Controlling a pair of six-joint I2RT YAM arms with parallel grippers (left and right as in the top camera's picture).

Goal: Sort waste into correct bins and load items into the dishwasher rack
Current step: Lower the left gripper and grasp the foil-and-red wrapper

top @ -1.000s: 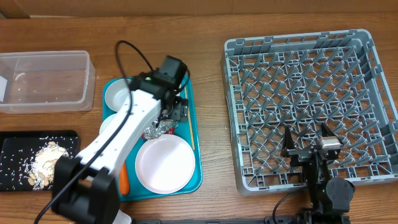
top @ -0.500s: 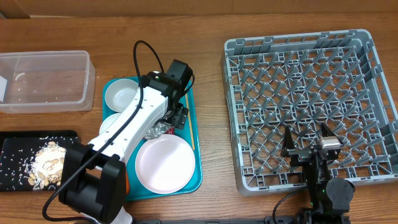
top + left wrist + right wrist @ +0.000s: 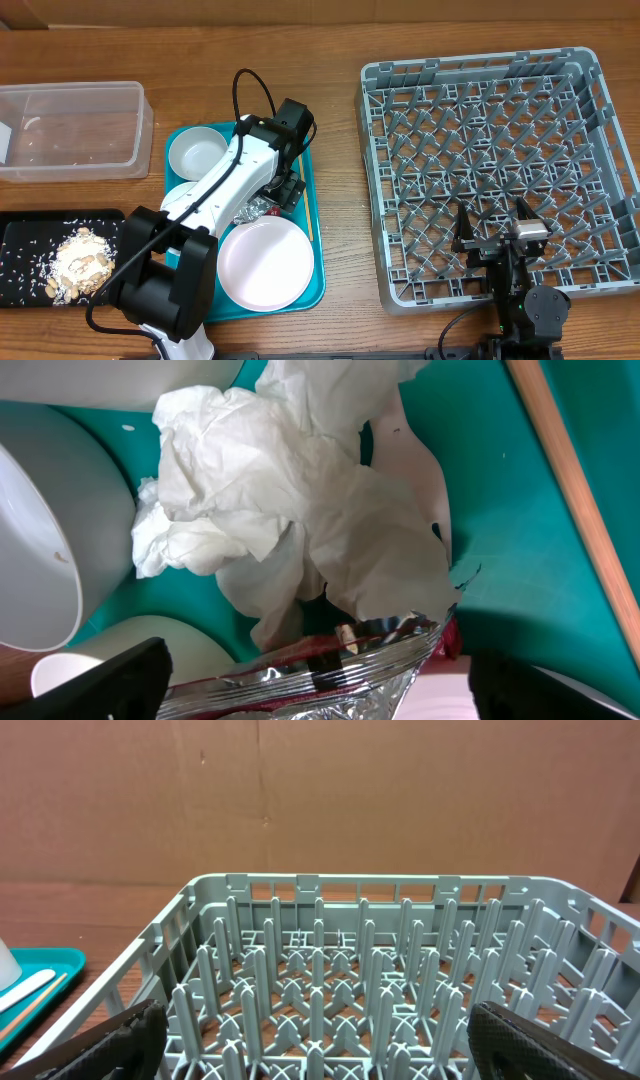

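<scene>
Both left fingers (image 3: 105, 682) and right fingers (image 3: 118, 1036) spread wide, grasping nothing; wooden table (image 3: 340, 150); cardboard wall (image 3: 300, 790) beyond.

Wooden table (image 3: 340, 60) carries clear tub (image 3: 100, 130), black tray (image 3: 60, 213), teal tray (image 3: 317, 288) — and grey rack (image 3: 470, 65).

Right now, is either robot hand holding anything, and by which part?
Nothing is held. The left gripper hovers open over the crumpled napkin; the right gripper is open, facing the rack.

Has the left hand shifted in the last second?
Yes. The left hand has moved lower over the teal tray, by the foil wrapper.
</scene>
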